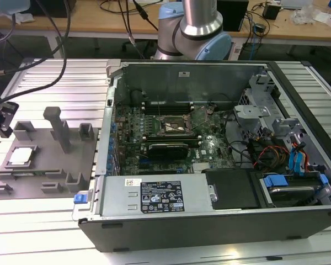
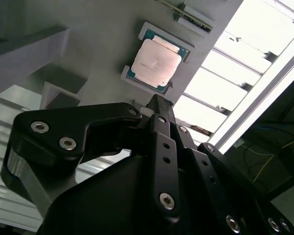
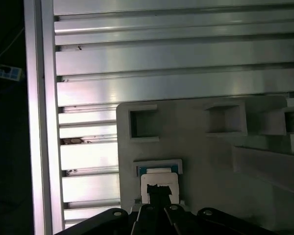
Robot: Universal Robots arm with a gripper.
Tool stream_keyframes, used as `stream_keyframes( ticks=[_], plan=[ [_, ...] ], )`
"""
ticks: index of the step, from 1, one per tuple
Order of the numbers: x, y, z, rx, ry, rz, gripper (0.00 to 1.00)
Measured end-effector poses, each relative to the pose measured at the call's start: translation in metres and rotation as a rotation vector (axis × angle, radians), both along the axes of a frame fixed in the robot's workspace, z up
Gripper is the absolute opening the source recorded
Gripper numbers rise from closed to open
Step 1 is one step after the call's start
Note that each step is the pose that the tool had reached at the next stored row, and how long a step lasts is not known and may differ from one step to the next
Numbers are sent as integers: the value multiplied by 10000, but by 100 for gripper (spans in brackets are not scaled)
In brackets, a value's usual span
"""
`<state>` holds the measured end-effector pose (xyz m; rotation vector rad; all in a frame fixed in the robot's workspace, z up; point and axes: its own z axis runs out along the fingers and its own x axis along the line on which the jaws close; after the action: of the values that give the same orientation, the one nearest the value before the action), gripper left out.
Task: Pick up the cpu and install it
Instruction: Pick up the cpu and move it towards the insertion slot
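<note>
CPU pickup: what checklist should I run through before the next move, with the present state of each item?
1. The cpu lies flat in its pocket on the fixture: ok.
2. The gripper is lined up close to the cpu in both wrist views: ok.
3. Gripper touching the cpu: no.
4. Jaws open for a grasp: not ok; they are shut and hold nothing.
5. The socket on the board is ready to receive: cannot tell.
</note>
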<state>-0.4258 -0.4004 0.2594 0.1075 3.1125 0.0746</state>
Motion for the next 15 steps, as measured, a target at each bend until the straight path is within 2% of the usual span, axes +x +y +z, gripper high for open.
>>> stream_keyframes(
  ticks=[3, 4, 5, 9, 13, 15],
  plan=[
    [-1, -28, -63, 0, -1, 11, 11],
    [-1, -80, -168, 0, -1, 29, 11],
    [0, -95, -206, 2, -3, 38, 11],
    [8, -113, -299, -15, 0, 58, 11],
    [78, -139, -481, -85, 1, 105, 11],
    [86, -140, -508, -94, 2, 132, 11]
  ],
)
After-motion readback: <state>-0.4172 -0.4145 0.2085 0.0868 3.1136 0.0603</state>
